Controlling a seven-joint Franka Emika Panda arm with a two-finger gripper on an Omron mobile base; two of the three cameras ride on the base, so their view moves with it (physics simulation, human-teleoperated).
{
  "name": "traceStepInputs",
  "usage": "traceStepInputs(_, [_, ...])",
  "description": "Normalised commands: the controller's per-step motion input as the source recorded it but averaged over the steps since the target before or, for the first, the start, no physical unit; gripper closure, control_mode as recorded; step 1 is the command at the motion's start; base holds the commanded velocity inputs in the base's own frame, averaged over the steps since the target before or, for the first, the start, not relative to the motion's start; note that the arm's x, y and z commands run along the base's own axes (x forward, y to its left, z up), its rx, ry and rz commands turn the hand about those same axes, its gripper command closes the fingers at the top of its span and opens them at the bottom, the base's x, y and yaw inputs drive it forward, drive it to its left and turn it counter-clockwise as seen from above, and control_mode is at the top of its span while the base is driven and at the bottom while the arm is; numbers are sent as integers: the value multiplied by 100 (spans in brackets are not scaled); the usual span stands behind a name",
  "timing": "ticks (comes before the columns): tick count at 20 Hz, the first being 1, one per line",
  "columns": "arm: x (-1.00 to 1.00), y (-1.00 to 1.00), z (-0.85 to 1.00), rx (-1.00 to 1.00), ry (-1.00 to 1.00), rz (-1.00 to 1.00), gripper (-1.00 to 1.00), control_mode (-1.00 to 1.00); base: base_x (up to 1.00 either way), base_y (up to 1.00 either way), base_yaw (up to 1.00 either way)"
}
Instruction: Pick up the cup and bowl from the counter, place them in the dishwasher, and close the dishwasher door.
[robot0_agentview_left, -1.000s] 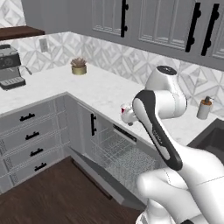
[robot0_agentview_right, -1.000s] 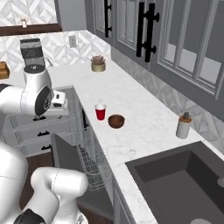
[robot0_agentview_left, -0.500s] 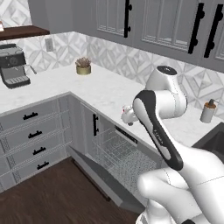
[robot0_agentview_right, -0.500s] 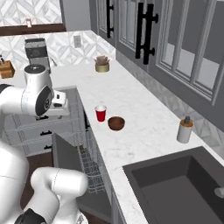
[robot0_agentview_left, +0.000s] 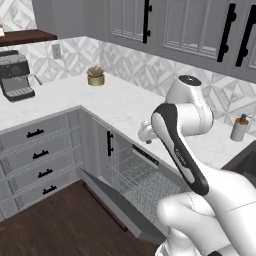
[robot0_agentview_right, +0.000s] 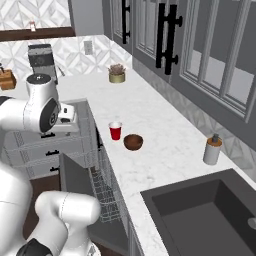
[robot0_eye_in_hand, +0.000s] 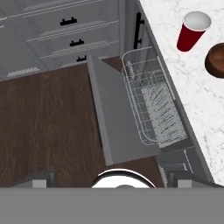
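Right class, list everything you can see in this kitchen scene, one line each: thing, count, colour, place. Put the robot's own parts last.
Red tapered plastic cup: one, red with white inside, on the counter beside the bowl.
Round dark brown bowl: one, brown, on the counter near the cup, apart from it.
White marble-look counter: one, white with grey veins, over grey cabinets.
Dishwasher door: one, dark grey, dropped open.
Silver wire rack: one, pulled out over the door.
Grey soap dispenser bottle: one, by the sink.
Dark sink: one, set in the counter.
Potted plant in a tan pot: one, far along the counter.
Coffee machine: one, black and silver, on the counter's other leg.
Grey drawers: one stack, black handles.
Gripper: one, open, above the floor and door.
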Motion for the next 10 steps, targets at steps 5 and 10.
traceStepInputs(5, [64, 0, -4, 0, 3, -4, -100, -100, 0, 0, 0])
traceStepInputs(10, [85, -22, -35, -7, 9, 0, -100, -100, 0, 0, 0])
